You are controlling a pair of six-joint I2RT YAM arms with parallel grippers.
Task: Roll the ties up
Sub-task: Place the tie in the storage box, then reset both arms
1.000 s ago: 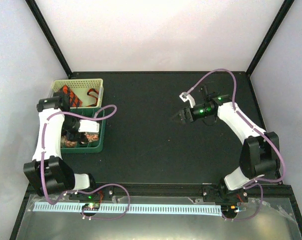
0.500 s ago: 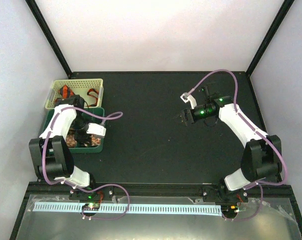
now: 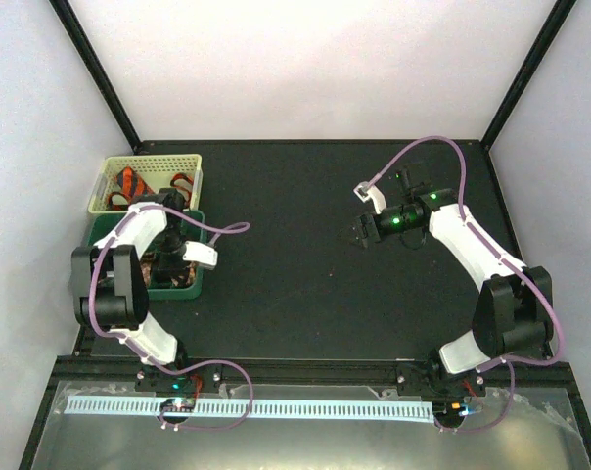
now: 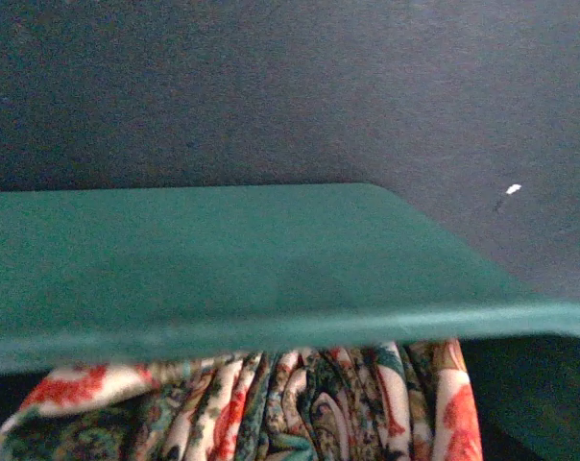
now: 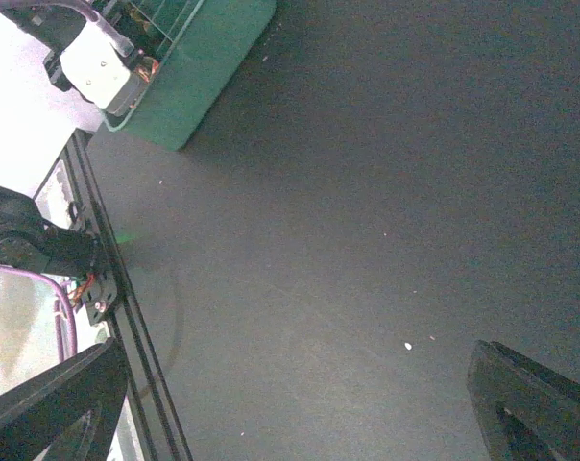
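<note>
The speckled brown-green-red tie [image 4: 300,403] lies bunched in folds inside the green bin [image 4: 223,259]; the top view shows a bit of it [image 3: 181,277]. The orange tie with black stripes [image 3: 131,183] lies in the cream basket [image 3: 159,160] behind the bin. My left gripper [image 3: 162,262] reaches down into the green bin [image 3: 183,294] over the speckled tie; its fingers are hidden in both views. My right gripper [image 3: 359,233] hovers open and empty over the bare mat, its fingers [image 5: 530,403] wide apart in the right wrist view [image 5: 300,403].
The green bin [image 5: 204,67] and cream basket stand at the table's left edge. A red-brown item [image 3: 184,184] also lies in the basket. Purple cables loop off both arms. The black frame rail [image 3: 305,370] runs along the near edge.
My left arm has shifted a little to the right, its gripper still at the green bin. My right gripper has shifted slightly and stays open.
</note>
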